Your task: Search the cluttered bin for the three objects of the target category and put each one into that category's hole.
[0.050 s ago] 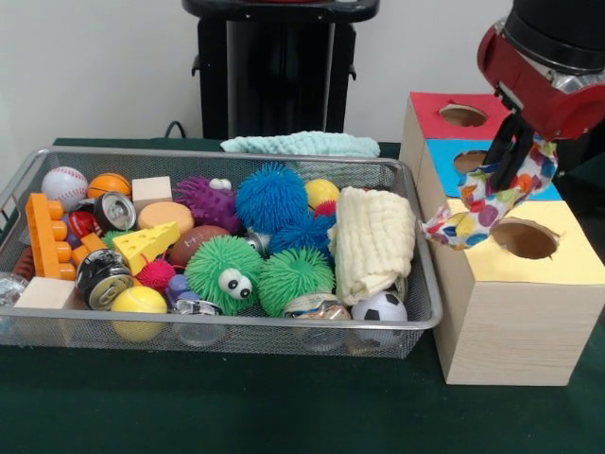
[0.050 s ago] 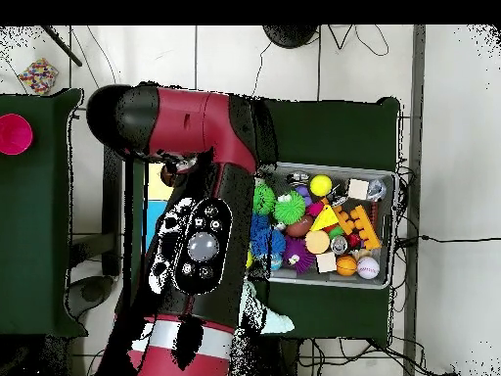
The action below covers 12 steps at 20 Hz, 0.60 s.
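The gripper (image 1: 510, 163) is clenched on a patterned cloth (image 1: 484, 203), its dark fingers (image 1: 499, 151) pinching the upper end while the rest hangs loose in bright spots of colour. The cloth dangles over the wooden box (image 1: 510, 322), above the boundary between the blue panel (image 1: 444, 156) and the yellow panel (image 1: 558, 260), with its lowest fold reaching the box's edge that faces the bin and lying just beside the yellow hole (image 1: 525, 238). The blue hole (image 1: 470, 161) sits partly behind the cloth, and the red hole (image 1: 463, 114) lies toward the box's far edge.

The likely trouble is a miss: the cloth is floppy and spread wide, so if let go here it could drape over the box's edge or straddle two panels instead of dropping through one opening. A trailing corner could also catch on a hole's rim and leave it half out.

Outward, the wire bin (image 1: 430, 284) holds more cloth: a cream towel (image 1: 375, 241) against its box-side wall, and a pale green towel (image 1: 301, 144) behind its far rim.

The front view shows the grasp, the holes and the hanging cloth. The overhead view hides all of that under the red arm (image 2: 210, 225); it gives only the bin's contents and slivers of the coloured panels.
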Tool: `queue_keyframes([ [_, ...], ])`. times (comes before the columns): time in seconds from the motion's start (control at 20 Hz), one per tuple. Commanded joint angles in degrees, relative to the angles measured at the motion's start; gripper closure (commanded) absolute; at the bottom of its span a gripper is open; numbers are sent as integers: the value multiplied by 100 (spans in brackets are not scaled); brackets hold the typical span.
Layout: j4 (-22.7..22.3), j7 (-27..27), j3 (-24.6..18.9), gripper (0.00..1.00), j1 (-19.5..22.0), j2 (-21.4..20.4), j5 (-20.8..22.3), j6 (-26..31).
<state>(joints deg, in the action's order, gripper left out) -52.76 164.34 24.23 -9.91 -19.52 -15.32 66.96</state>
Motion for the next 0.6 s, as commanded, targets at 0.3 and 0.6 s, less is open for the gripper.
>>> queue_keyframes([
  [0.3, -1160, 897, -574, 100, -147, 374, -146, -859],
  [0.6, -1299, 953, -583, 100, -244, 449, -194, -1072],
])
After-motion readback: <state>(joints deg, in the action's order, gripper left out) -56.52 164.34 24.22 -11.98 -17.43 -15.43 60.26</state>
